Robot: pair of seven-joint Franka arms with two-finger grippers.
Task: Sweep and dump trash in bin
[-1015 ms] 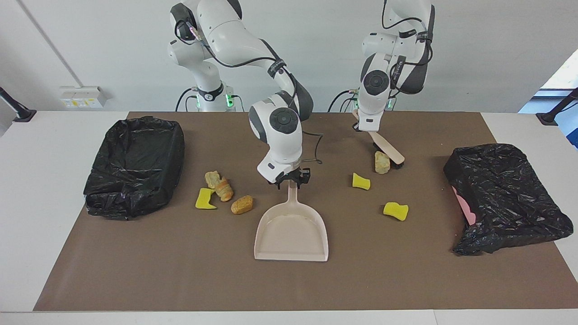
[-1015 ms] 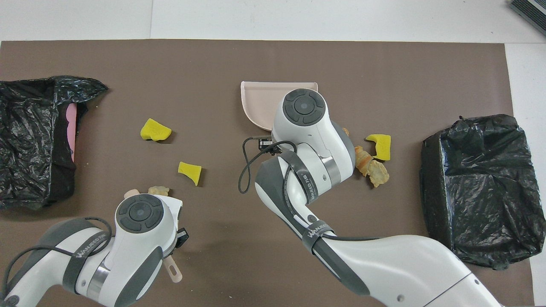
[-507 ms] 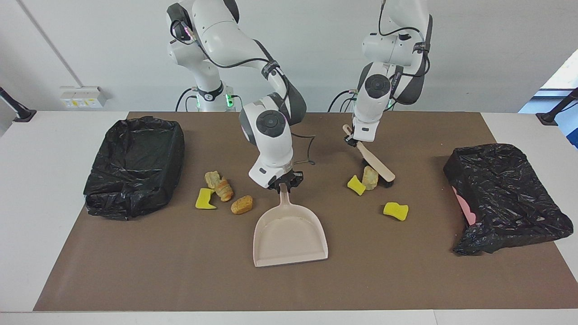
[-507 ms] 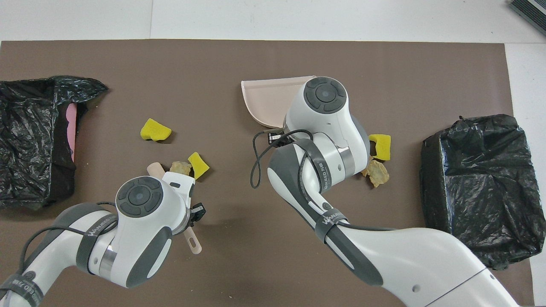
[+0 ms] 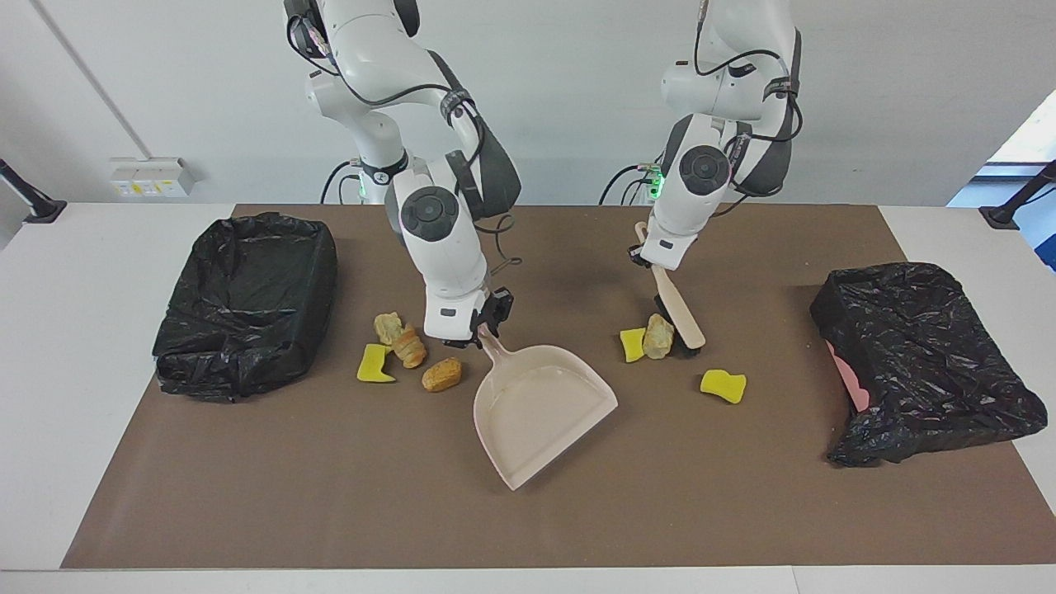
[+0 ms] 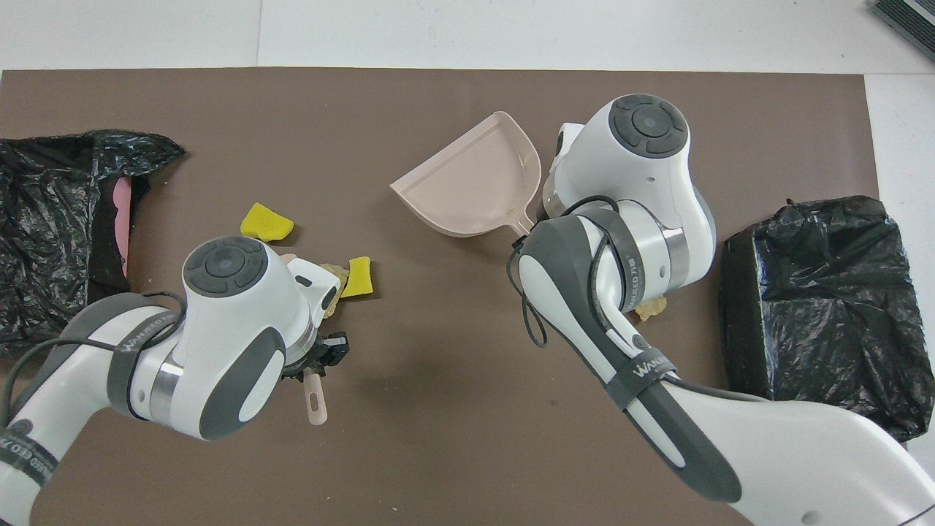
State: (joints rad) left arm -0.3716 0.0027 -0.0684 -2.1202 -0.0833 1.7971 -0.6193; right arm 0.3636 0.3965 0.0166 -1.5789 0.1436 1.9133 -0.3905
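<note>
Mid-worktop, right hand (image 5: 477,330) clamps dustpan (image 5: 540,412) handle, mouth angled toward brush (image 5: 678,312) to catch. Left hand (image 5: 648,257) grips brush, bristles against two scraps (image 5: 646,341); other trash (image 5: 406,356) sits beside dustpan handle, one sponge (image 5: 723,385) apart.

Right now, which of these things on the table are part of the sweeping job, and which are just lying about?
Part of the job:
- dustpan, held by the right gripper
- brush, held by the left gripper
- yellow sponge pieces and bread chunks, the trash
- black-lined bin

Just lying about:
- brown mat
- wall sockets
- crumpled second bag, possibly a spare bin
</note>
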